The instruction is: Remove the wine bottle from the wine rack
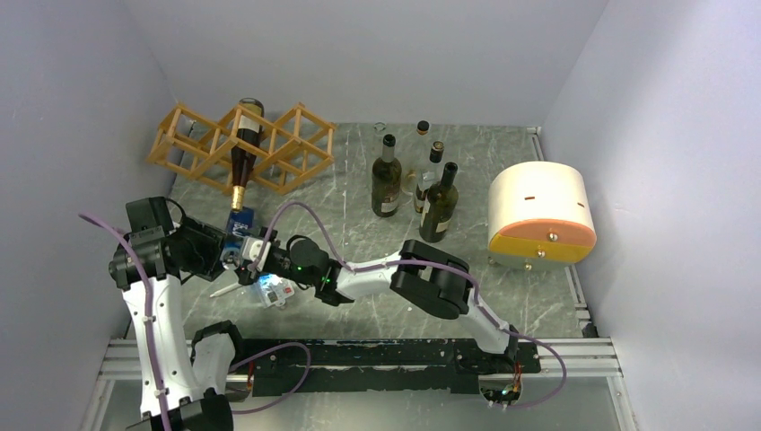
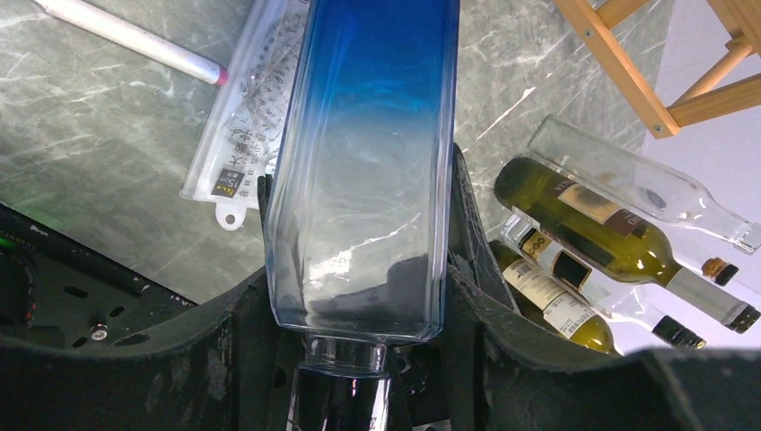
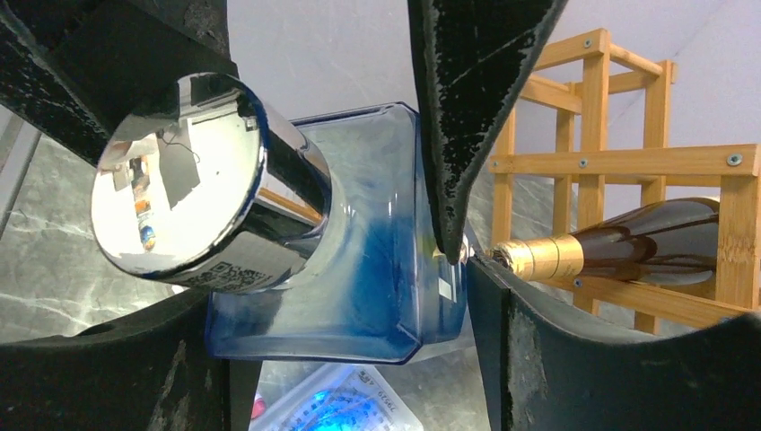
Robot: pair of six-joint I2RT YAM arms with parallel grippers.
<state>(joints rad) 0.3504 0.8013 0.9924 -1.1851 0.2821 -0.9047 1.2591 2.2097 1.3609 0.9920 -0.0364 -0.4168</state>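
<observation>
The orange-brown wooden wine rack (image 1: pixel 184 135) stands at the back left; it also shows in the right wrist view (image 3: pixel 592 162) and the left wrist view (image 2: pixel 628 72). A dark wine bottle (image 1: pixel 242 157) with a gold-foil neck (image 3: pixel 538 256) lies in its middle cell, neck toward the front. My left gripper (image 1: pixel 231 247) is shut on a square blue glass bottle (image 2: pixel 368 135) with a silver cap (image 3: pixel 179 180), just in front of the wine bottle's neck. My right gripper (image 3: pixel 350 296) straddles the blue bottle's shoulder, with both fingers against the bottle.
Several upright wine bottles (image 1: pixel 388 180) stand at the back centre. A round cream box with an orange front (image 1: pixel 541 215) stands at the right. A clear plastic pouch (image 1: pixel 276 289) and a pen (image 1: pixel 224 289) lie under the grippers. Grey walls close three sides.
</observation>
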